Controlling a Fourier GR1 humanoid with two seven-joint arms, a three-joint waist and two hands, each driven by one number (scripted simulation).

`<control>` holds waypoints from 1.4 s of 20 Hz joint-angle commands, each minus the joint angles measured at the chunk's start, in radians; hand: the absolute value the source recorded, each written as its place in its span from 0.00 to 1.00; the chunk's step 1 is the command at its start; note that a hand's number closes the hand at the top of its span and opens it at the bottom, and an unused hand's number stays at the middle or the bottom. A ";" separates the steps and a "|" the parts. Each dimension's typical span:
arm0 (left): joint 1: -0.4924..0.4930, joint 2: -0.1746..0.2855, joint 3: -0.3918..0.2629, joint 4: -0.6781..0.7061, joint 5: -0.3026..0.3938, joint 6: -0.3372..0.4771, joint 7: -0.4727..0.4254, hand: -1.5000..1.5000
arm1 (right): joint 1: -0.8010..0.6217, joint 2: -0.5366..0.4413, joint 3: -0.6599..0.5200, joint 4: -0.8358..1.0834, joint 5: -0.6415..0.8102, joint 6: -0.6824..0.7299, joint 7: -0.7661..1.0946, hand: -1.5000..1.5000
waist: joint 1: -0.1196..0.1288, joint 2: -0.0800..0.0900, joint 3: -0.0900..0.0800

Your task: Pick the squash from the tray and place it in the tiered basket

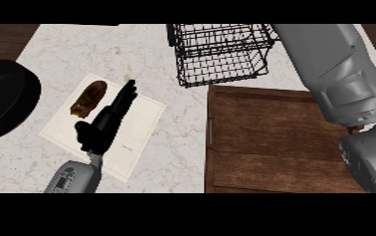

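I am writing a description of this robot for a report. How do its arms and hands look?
The left forearm is a grey, rounded shell with small dark marks on it. The left hand is black, with slim fingers and a thumb. The right forearm is grey too, built of smooth, bulky segments. The right hand does not show.

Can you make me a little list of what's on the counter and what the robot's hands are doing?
brown item: lying on the placemat's far left corner
placemat: flat, white, on the left part of the counter
left hand: open, fingers straight, over the placemat just right of the brown item, not holding it
right hand: out of view; only its grey forearm shows at the right
basket: black wire, at the back, no squash in it
wooden tray: right of the placemat, in front of the basket
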 commanded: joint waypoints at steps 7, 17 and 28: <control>0.035 0.035 0.036 -0.004 0.007 -0.040 -0.018 0.50 | -0.039 0.077 -0.087 0.111 -0.080 0.033 0.061 1.00 | -0.007 -0.004 0.000; 0.029 0.015 0.043 -0.006 0.005 -0.040 -0.014 0.50 | -0.043 0.065 -0.254 0.141 -0.250 0.021 0.248 0.00 | -0.016 -0.006 0.000; 0.024 -0.023 0.019 -0.017 -0.023 -0.005 0.008 0.50 | -0.018 -0.149 -0.263 0.042 -0.185 -0.376 0.181 0.00 | -0.018 -0.002 0.001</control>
